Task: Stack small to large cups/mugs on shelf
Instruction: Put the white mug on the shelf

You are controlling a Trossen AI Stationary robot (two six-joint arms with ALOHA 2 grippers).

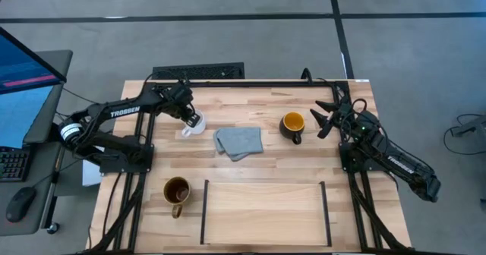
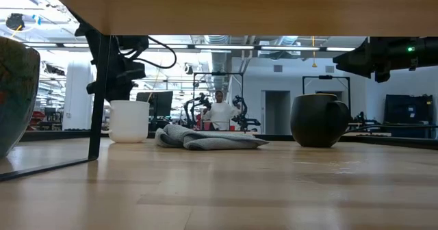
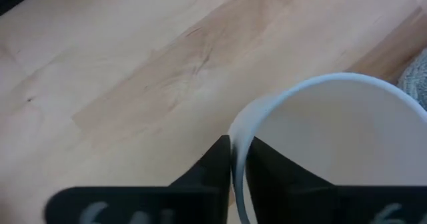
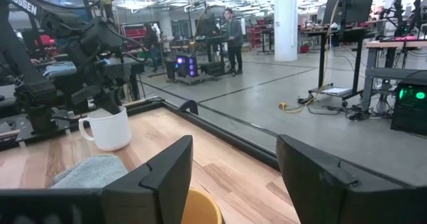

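- High view: the small white mug [image 1: 195,124] is being pinched at its rim by the left gripper [image 1: 190,117], beside the grey cloth [image 1: 238,142]; the shelf [image 1: 263,209] is well apart.
- Low view: the mug is standing upright; it is judged stiff, light, breakable.
- Left wrist view: the thin rim is being clamped, a slippery hold.
- Right wrist view: the right gripper [image 4: 233,174] is being held wide above the dark mug [image 4: 197,211]; a busy room is being seen behind.

We see the white mug [image 3: 340,144] from above, its pale interior filling much of the frame. The left gripper [image 3: 232,177] is closed on the rim: one dark finger [image 3: 210,167] sits outside the wall, the other inside, with the thin white wall pinched between them. Light wooden table [image 3: 127,71] lies beneath, grain running diagonally. A sliver of grey cloth [image 3: 417,77] shows at the frame edge beside the mug.
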